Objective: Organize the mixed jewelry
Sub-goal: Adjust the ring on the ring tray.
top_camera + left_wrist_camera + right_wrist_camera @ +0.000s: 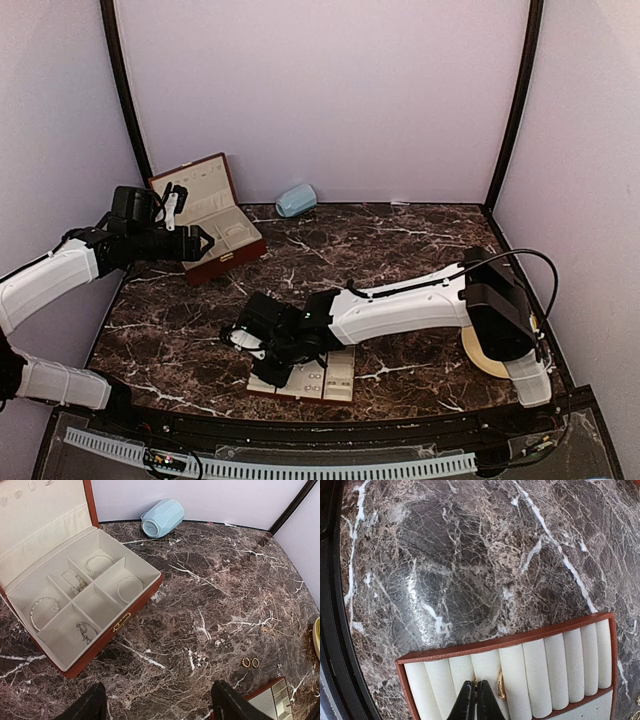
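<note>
In the right wrist view a red-brown ring tray with cream rolls holds one gold ring in a slot. My right gripper is shut on a second small gold ring at the slot just to its left. From above, the right gripper sits over the tray's left end. Two small gold rings lie loose on the marble. My left gripper is open and empty, hovering beside the open box; it also shows in the top view.
The red-brown box stands open at the back left, with silvery bracelets and chains in its cream compartments. A light blue cup lies on its side by the back wall. A pale round object sits under the right arm.
</note>
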Robot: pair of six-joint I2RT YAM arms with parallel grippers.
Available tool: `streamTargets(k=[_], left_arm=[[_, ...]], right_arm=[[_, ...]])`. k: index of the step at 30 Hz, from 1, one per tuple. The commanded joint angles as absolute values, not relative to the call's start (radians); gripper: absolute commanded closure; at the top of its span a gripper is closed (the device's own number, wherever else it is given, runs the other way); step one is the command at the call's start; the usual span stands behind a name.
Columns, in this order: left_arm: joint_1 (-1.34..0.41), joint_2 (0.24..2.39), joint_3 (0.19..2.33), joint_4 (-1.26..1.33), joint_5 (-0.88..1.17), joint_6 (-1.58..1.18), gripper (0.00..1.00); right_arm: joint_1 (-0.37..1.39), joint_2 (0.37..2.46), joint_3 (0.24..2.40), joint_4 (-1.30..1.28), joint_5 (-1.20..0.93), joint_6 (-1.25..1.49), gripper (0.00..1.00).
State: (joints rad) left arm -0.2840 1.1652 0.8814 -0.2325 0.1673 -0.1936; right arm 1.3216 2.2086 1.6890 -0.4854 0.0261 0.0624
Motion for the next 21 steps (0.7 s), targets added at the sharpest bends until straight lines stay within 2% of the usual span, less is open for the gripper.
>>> streamTargets(k=[1, 9, 21], left_arm=[[-0.279, 1.161, 0.868, -0.213, 0.174, -0.189, 0.25], [-0.279, 1.156, 0.867, -0.213, 0.164, -0.189, 0.25], [-0.279, 1.076, 0.822, -0.168, 0.122, -0.187, 0.25]], right_arm=[[1.330, 2.250, 1.650, -0.494, 0.074, 0.053, 0.96], [1.326, 2.205, 1.654, -0.479, 0.068, 0.063, 0.95], [1.236, 2.013, 1.627, -0.407, -0.073, 0.140, 0.81]])
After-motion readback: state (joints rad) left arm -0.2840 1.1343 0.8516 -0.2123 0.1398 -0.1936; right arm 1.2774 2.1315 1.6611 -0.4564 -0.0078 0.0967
